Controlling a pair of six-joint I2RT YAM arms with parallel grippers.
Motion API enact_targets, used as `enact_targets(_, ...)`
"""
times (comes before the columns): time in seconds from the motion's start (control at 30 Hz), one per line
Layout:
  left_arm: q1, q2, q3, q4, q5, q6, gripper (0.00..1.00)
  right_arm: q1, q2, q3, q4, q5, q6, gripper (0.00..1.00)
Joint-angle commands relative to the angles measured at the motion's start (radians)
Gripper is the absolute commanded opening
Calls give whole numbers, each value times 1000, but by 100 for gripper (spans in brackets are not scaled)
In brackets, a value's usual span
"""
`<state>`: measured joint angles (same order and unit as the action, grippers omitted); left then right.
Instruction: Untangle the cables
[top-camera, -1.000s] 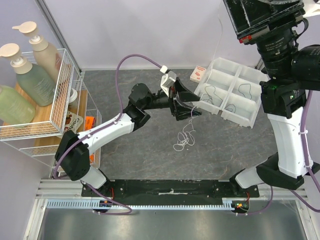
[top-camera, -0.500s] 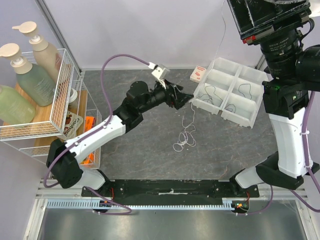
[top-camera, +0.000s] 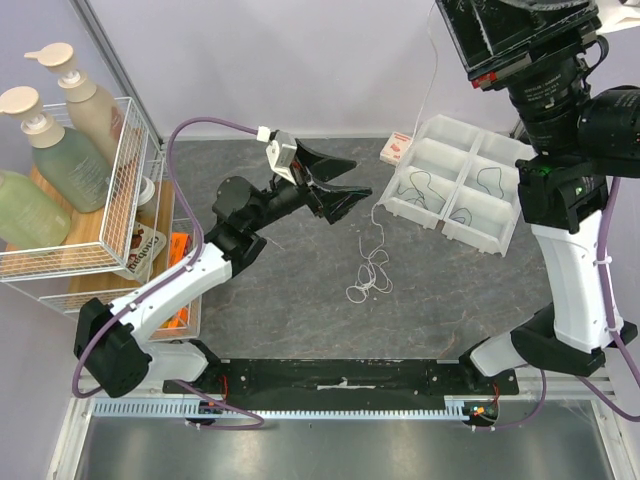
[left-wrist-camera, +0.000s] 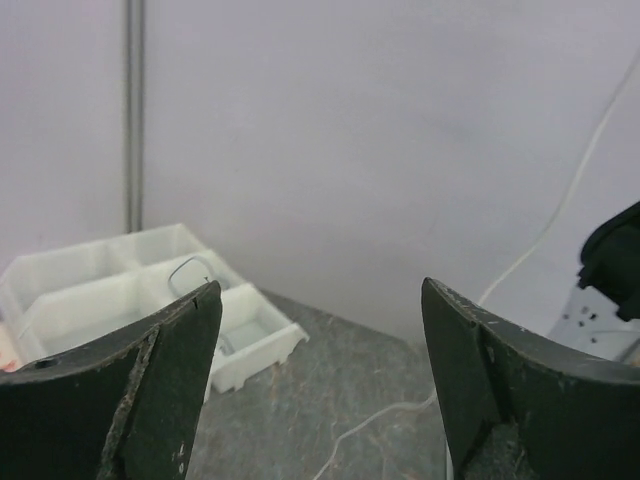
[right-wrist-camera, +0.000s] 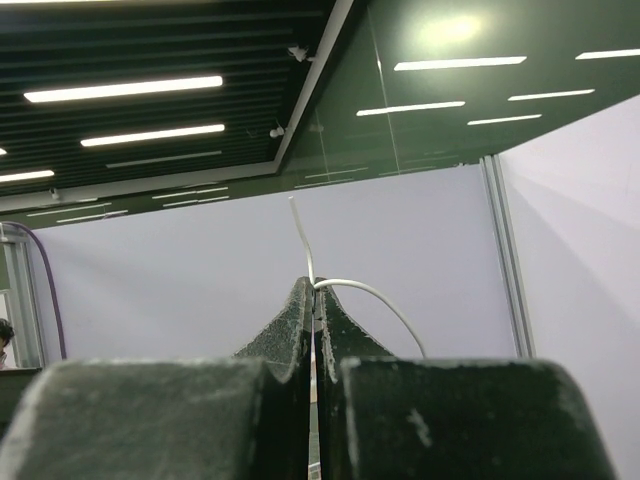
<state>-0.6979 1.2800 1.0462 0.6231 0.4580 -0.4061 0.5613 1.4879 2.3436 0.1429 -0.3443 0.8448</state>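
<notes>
Your left hand (top-camera: 360, 177) hangs released above the surface (top-camera: 300, 300) near its far edge; your right hand (right-wrist-camera: 314, 292) is clenched on a white cable (right-wrist-camera: 375, 295) that leads up from the tangle (top-camera: 372, 272).

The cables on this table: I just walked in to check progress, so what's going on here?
The right pincer, raised high, is shut on a white cable that hangs down to a loose tangle on the table. The left pincer is open and empty, in the air near that strand. Thin dark cables already lie in compartments of the white tray at the far right.
</notes>
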Motion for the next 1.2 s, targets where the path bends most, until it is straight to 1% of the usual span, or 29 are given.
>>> enact_targets(0.0, -5, 24, 104, 178, 157, -99, 87, 3, -31, -49, 37, -7, -1, 0)
enact_targets(0.07, -17, 50, 164, 164, 201, -111, 88, 3, -26, -38, 29, -5, -1, 0)
enact_targets(0.1, -28, 70, 201, 130, 208, -94, 87, 3, -17, -20, 23, -4, 0, 0)
enact_targets(0.17, -51, 93, 251, 69, 208, -51, 86, 3, 5, 14, 21, -19, 13, 0)
enact_targets(0.23, -69, 108, 265, 67, 189, -28, 86, 5, 6, 14, 26, -24, 20, 0)
enact_targets(0.37, -97, 143, 322, -5, 212, 22, 77, 5, -3, -12, 43, -13, 36, 0)
enact_targets(0.43, -110, 153, 319, -8, 211, 33, 73, 5, -2, -1, 40, -16, 40, 0)
enact_targets(0.5, -118, 159, 316, -26, 188, 39, 67, 5, 5, 11, 38, -13, 46, 0)
enact_targets(0.53, -121, 165, 316, -60, 151, 50, 61, 5, 5, 22, 38, -13, 53, 0)
enact_targets(0.6, -120, 176, 302, -121, 88, 75, 55, 5, 11, 39, 49, -6, 60, 0)
enact_targets(0.67, -121, 191, 269, -135, 105, 119, 53, 5, 17, 57, 64, 5, 71, 0)
enact_targets(0.73, -121, 225, 238, -155, 110, 130, 49, 5, 28, 72, 90, 17, 86, 0)
enact_targets(0.8, -123, 272, 200, -157, 123, 144, 42, 5, 40, 92, 98, 21, 100, 0)
enact_targets(0.87, -121, 318, 154, -139, 127, 151, 35, 3, 52, 114, 98, 24, 108, 0)
enact_targets(0.97, -121, 384, 57, -50, 70, 150, 27, 5, 58, 135, 103, 39, 115, 0)
enact_targets(1.0, -123, 406, 39, -8, 55, 159, 26, 5, 60, 141, 103, 45, 119, 0)
enact_targets(1.07, -117, 465, 26, 7, 16, 170, 21, 5, 66, 161, 104, 59, 131, 0)
enact_targets(1.17, -81, 596, 66, 7, 40, 159, 8, 6, 69, 178, 113, 67, 151, 0)
